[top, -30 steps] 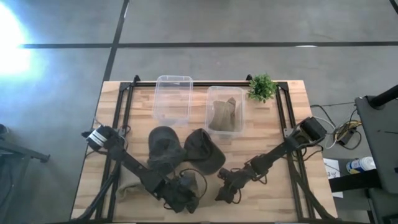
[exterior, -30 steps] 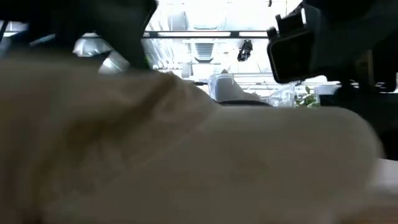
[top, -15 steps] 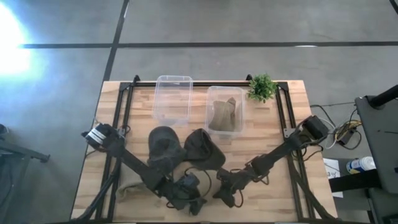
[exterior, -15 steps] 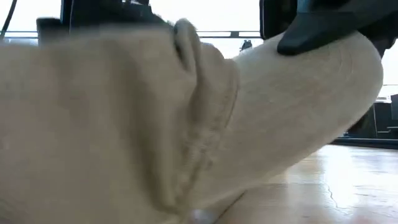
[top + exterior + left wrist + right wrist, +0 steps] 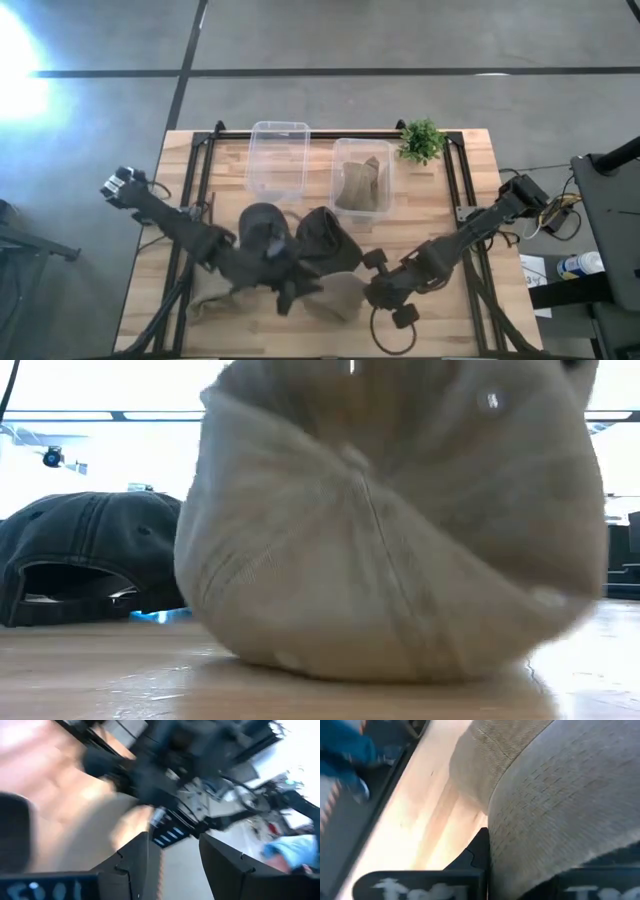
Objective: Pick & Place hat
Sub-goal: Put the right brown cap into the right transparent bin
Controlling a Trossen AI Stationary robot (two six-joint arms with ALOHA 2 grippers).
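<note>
We have the beige hat (image 5: pixel 338 294) near the table's 6 o'clock edge, its crown resting on the wood in the low view. Our right gripper (image 5: pixel 372 292) sits at its 3 o'clock side, and the right wrist view shows the fabric pressed over one finger, so we judge the claw clamped on the hat's edge. Our left gripper (image 5: pixel 287 298) is just beside the hat at 9 o'clock; its fingers (image 5: pixel 131 861) stand apart with nothing between them.

To do this step well, we should lift straight up before carrying, so the soft crown clears the wood and does not drag or fold. A grip on the edge alone may let the hat swing, so a slow carry suits it.

Toward 12 o'clock lie two dark caps (image 5: pixel 265 230), touching each other, directly in the way; we need height to pass over them. Beyond stand an empty clear bin (image 5: pixel 278 160) and a second bin (image 5: pixel 362 180) already holding a beige hat. A small plant (image 5: pixel 421 140) sits at 1 o'clock, near that bin. The left arm crosses at 9 o'clock, so open room lies upward and toward 12.
</note>
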